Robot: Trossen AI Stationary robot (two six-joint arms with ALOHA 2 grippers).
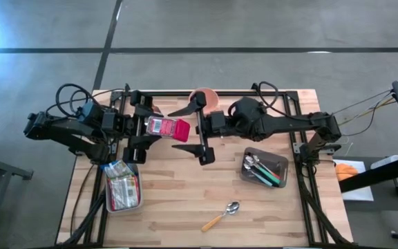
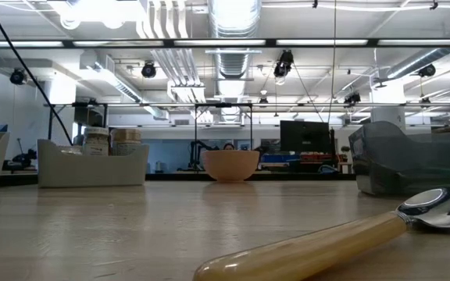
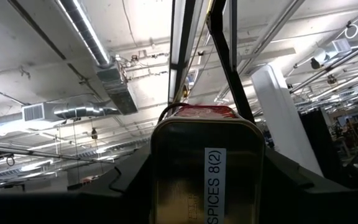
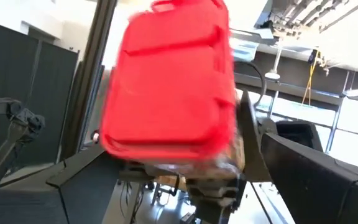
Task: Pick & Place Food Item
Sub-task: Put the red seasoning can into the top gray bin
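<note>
A spoon [image 1: 221,215] lies by the worktop's near edge with bare wood around it. Farther in, a packet tray [image 1: 122,187] sits left, a cutlery tray [image 1: 264,168] right. Mid-table, raised, my left gripper [image 1: 144,126] pinches the spice tin [image 1: 167,127]; my right gripper [image 1: 197,128] stands spread around its red lid. A bowl [image 1: 204,97] sits at the far edge.

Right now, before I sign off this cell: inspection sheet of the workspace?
Surface: wooden table, bare in the middle.
Job's things: red-lidded spice tin, held in mid-air over the table; label reads SPICES 8(2).
Clutter: spoon near the front edge; tray of cutlery; tray of packets; bowl at the back.
Grippers: left gripper closed on the tin's body; right gripper open, fingers either side of the lid end.
Cables: loops behind the left arm.
Surroundings: ceiling ducts, lights.
</note>
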